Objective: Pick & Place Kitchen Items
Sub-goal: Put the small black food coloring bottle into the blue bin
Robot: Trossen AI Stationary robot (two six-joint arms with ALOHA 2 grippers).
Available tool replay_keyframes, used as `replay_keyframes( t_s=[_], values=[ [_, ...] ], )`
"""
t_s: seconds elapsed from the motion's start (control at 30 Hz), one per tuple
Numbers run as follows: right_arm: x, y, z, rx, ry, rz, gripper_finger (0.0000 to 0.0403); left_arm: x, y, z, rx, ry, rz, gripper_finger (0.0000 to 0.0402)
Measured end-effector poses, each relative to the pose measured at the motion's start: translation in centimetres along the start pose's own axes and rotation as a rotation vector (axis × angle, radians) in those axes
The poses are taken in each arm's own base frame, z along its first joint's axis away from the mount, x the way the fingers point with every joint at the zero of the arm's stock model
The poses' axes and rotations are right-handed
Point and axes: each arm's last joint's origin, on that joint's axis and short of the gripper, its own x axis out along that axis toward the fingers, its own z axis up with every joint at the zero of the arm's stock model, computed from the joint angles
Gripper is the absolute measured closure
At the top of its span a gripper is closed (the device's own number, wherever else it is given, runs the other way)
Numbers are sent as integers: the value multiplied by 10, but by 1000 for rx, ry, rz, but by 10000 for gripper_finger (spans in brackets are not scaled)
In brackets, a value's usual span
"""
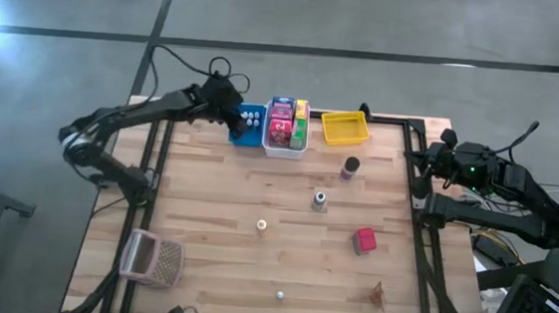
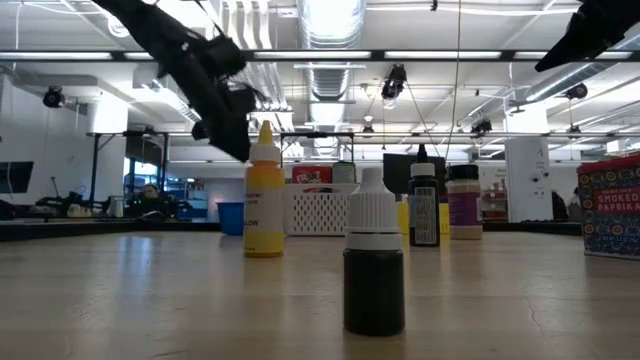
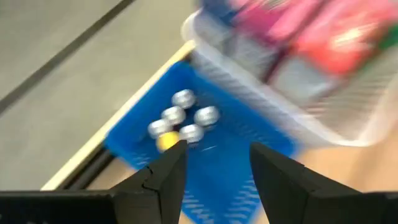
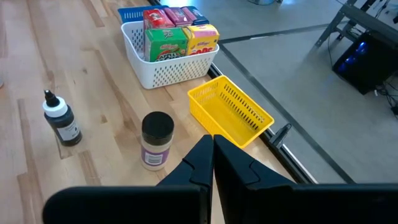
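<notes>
The left pincer (image 1: pixel 234 119) hangs over the blue bin (image 1: pixel 248 134) at the desk's (image 1: pixel 214 221) far edge, fingers spread and empty. Just ahead of its fingertips (image 3: pixel 177 152), a cluster of small silvery balls (image 3: pixel 183 115) and one yellow ball (image 3: pixel 165 142) lies inside that bin. Beside it, the white bin (image 1: pixel 284 145) holds boxes (image 1: pixel 282 122), then comes the yellow bin (image 1: pixel 346 129). On the open desk stand a dark-capped jar (image 1: pixel 350 168), a small bottle (image 1: pixel 320 200) and a red box (image 1: pixel 364 240). The right pincer (image 4: pixel 212 144) waits at the desk's right edge, pressed together.
</notes>
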Motion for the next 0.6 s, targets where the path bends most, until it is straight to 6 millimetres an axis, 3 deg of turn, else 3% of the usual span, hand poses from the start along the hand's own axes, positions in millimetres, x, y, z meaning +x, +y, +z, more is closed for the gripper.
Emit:
replay_keyframes(
  t_s=[0.23,0.6],
  values=[
    [0,0,0,2,0,0,394,-45,-43,-14,103,-105,-267,223],
    [0,0,0,0,0,0,394,-78,-129,-70,400,-255,-611,223]
  ],
)
